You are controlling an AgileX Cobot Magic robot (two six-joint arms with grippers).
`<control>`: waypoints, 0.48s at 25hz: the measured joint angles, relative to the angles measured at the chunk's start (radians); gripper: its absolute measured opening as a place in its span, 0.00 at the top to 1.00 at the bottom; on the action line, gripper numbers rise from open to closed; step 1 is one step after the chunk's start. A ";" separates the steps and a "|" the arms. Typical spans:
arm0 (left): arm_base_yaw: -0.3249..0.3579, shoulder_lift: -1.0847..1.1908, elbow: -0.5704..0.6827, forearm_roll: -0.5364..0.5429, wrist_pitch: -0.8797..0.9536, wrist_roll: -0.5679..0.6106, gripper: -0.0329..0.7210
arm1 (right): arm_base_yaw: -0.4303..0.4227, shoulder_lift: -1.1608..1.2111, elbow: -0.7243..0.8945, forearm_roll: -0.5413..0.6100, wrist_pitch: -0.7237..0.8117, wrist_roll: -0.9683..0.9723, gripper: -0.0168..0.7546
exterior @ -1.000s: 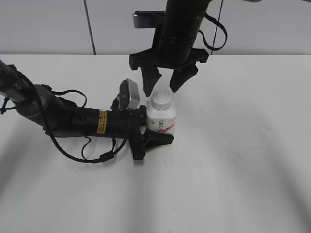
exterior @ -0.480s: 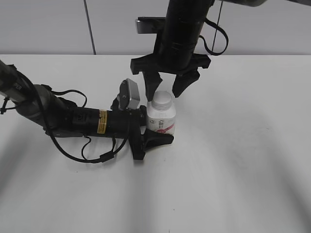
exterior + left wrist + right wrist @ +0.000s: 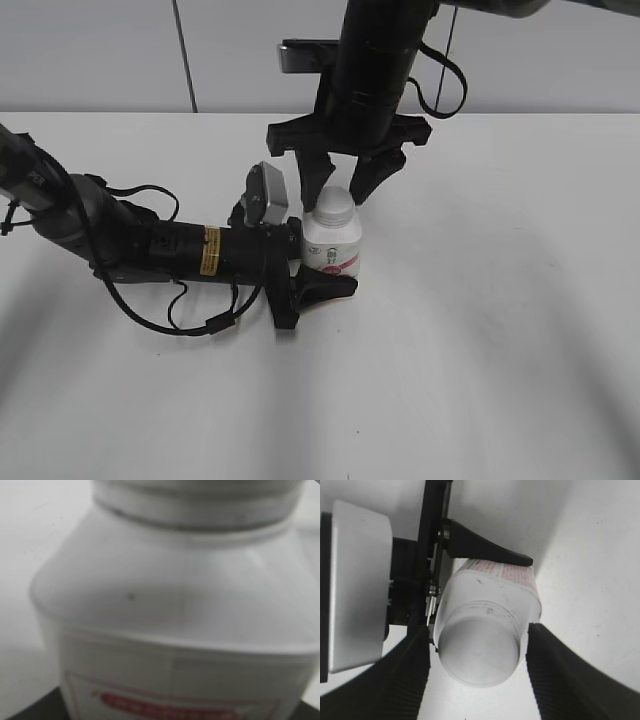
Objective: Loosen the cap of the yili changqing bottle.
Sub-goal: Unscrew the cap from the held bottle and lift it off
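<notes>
The yili changqing bottle point(image 3: 332, 248) stands upright on the white table, white with a pink-red label. My left gripper point(image 3: 335, 266) lies low and is shut on its body, one black finger point(image 3: 325, 288) across the front. In the left wrist view the bottle point(image 3: 175, 605) fills the frame, blurred, with the cap point(image 3: 195, 500) at the top edge. My right gripper point(image 3: 338, 195) hangs from above, open, with its fingers on either side of the cap point(image 3: 335, 204). From the right wrist, the cap point(image 3: 480, 652) sits between the ribbed fingers point(image 3: 560, 670), with small gaps on both sides.
The left arm point(image 3: 130, 245) with its cables lies along the table on the left, and its wrist camera point(image 3: 265, 197) stands up beside the bottle. A grey wall runs behind the table's far edge point(image 3: 520, 113).
My right gripper has come down from above the bottle, so its fingers now flank the cap, and they have narrowed slightly. The left gripper and the bottle have not moved.
</notes>
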 joint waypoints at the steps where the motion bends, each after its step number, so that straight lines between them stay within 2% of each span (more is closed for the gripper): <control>1: 0.000 0.000 0.000 0.000 0.000 0.000 0.42 | 0.000 0.000 0.000 0.000 0.000 0.000 0.36; 5: 0.000 0.000 0.000 -0.001 0.001 0.000 0.42 | 0.000 0.000 0.000 0.000 0.000 0.000 0.46; 12: 0.000 0.000 0.000 -0.003 0.001 0.000 0.42 | 0.000 0.000 0.000 0.000 0.000 0.000 0.48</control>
